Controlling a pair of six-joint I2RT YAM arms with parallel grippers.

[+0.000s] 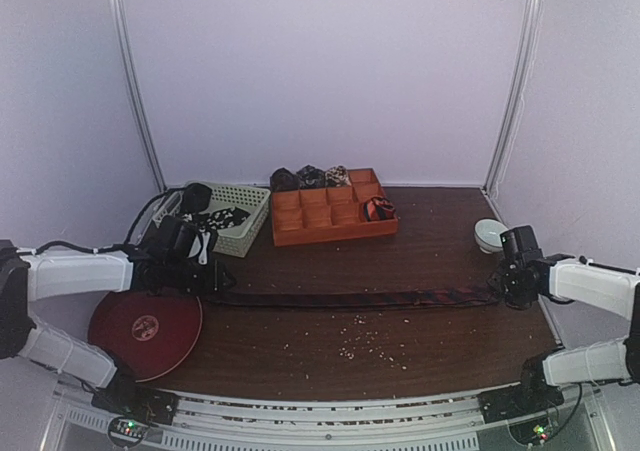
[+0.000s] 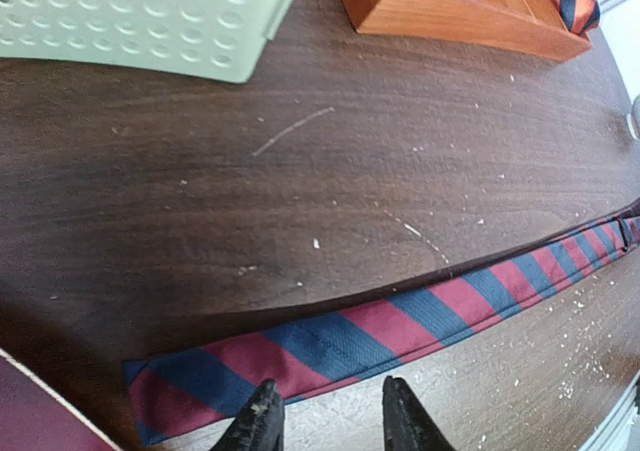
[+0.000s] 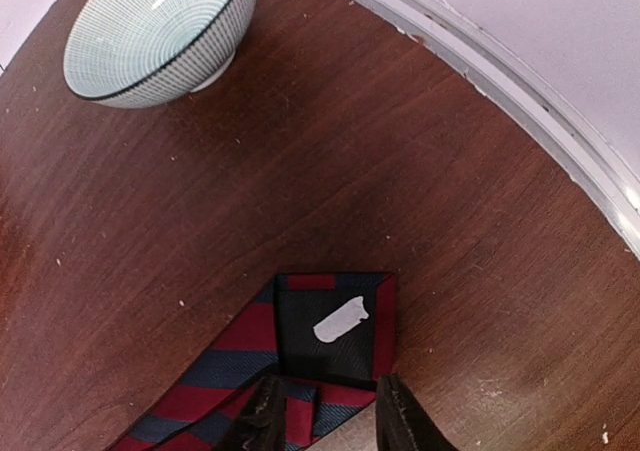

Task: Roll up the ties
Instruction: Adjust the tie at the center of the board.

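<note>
i see the striped tie lying flat across the table, end to end between my arms. left gripper and right gripper both gape over its ends, clutching nothing.

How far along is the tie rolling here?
Done: four rolled ties sit in the orange tray. In hand: the striped tie lies flat, unrolled, left hand and right hand open at its ends. Left: rolling it, plus dark ties in the basket.
</note>
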